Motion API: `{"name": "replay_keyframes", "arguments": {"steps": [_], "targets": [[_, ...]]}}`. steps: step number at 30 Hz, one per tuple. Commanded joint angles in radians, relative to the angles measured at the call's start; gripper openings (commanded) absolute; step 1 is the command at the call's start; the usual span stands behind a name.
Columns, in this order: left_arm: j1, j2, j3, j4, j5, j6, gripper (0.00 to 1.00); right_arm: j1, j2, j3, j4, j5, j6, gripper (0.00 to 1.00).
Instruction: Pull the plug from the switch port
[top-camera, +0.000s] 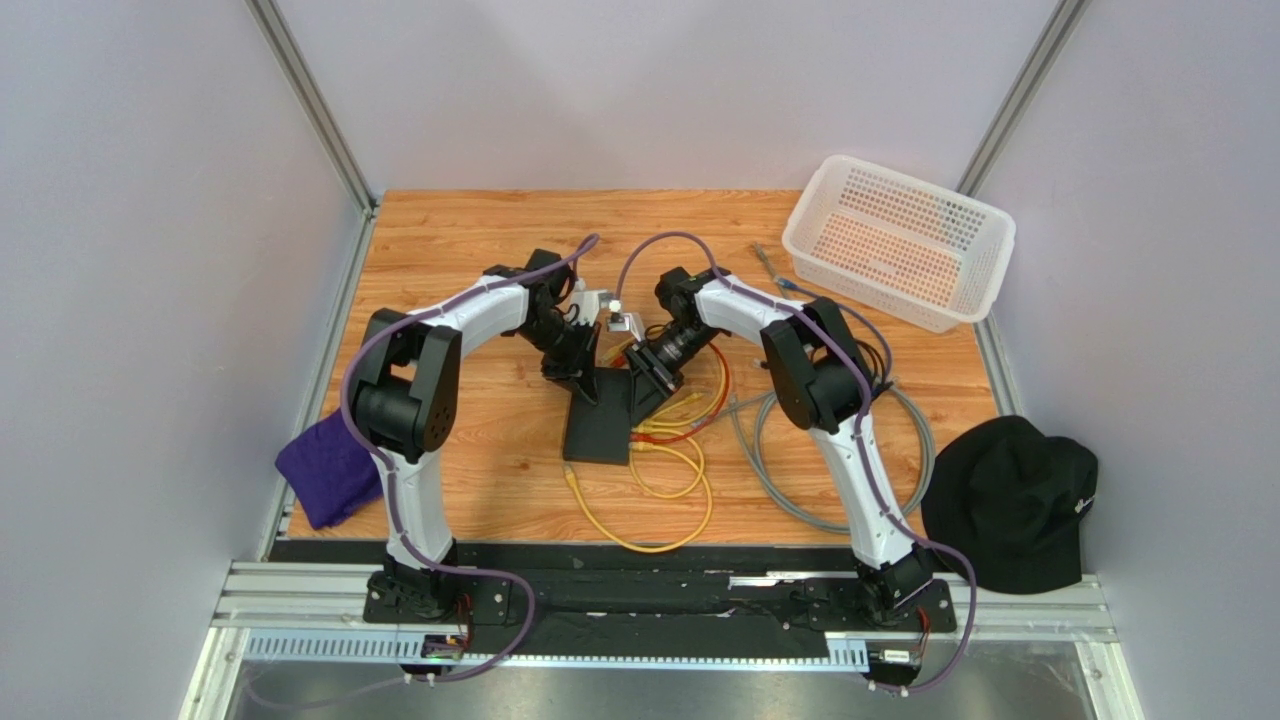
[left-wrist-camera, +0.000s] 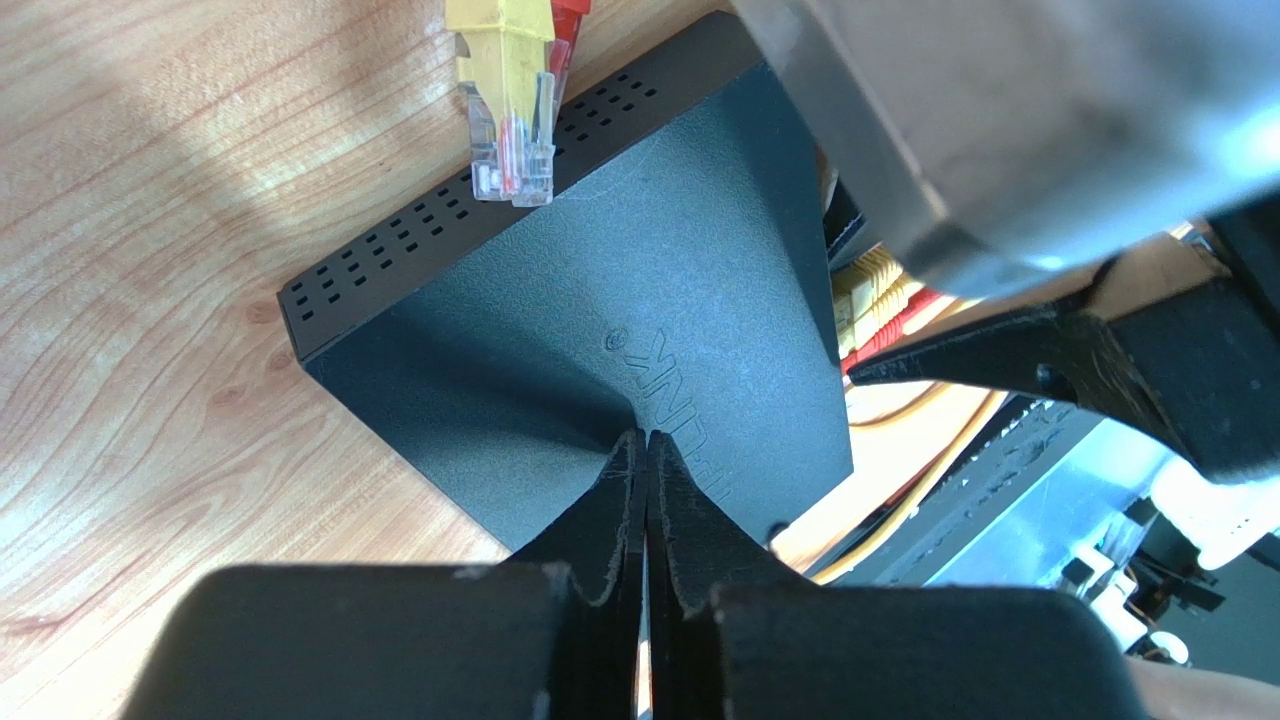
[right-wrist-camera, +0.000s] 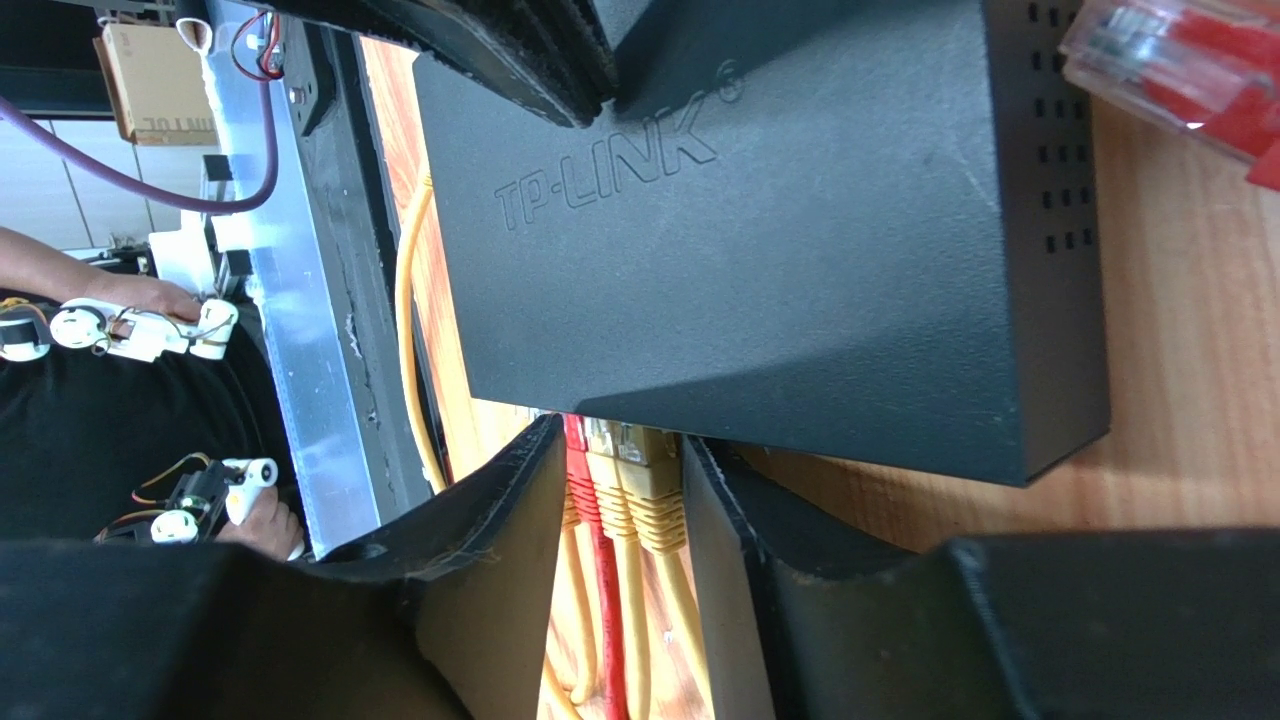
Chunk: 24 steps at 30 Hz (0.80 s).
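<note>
The black switch (top-camera: 601, 432) lies flat on the wooden table between both arms. My left gripper (left-wrist-camera: 648, 438) is shut and its tips rest on the top of the switch (left-wrist-camera: 631, 330). A red plug (right-wrist-camera: 580, 473) and two yellow plugs (right-wrist-camera: 649, 480) sit side by side in the sockets along the right edge of the switch (right-wrist-camera: 781, 225). My right gripper (right-wrist-camera: 624, 438) straddles this group, one finger against the red plug and the other against the outer yellow plug. In the top view the right gripper (top-camera: 649, 393) sits at the switch's right edge.
A loose yellow plug (left-wrist-camera: 508, 135) and a loose red plug (right-wrist-camera: 1187, 68) lie by the switch's vented side. Yellow cables (top-camera: 669, 488) and a grey cable (top-camera: 781, 458) coil in front. A white basket (top-camera: 902, 240), a black cap (top-camera: 1014, 503) and a purple cloth (top-camera: 328, 468) lie around the edges.
</note>
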Motion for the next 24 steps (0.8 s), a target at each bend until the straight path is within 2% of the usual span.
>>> {"name": "replay_keyframes", "arguments": {"steps": [1, 8, 12, 15, 24], "targets": [[-0.002, 0.020, 0.004, 0.011, -0.086, 0.029, 0.00, 0.017, 0.045, 0.006, 0.000, 0.061, -0.053, 0.39], [-0.002, 0.020, 0.004, 0.013, -0.085, 0.029, 0.00, 0.015, 0.048, 0.006, -0.002, 0.061, -0.064, 0.34], [-0.002, 0.020, 0.005, 0.013, -0.085, 0.029, 0.00, 0.017, 0.048, 0.005, 0.000, 0.070, -0.067, 0.22], [-0.002, 0.020, 0.002, 0.013, -0.086, 0.029, 0.00, 0.017, 0.049, 0.002, 0.003, 0.090, -0.067, 0.17], [-0.002, 0.020, 0.005, 0.014, -0.083, 0.029, 0.00, 0.015, 0.045, 0.011, 0.008, 0.191, -0.075, 0.11]]}}
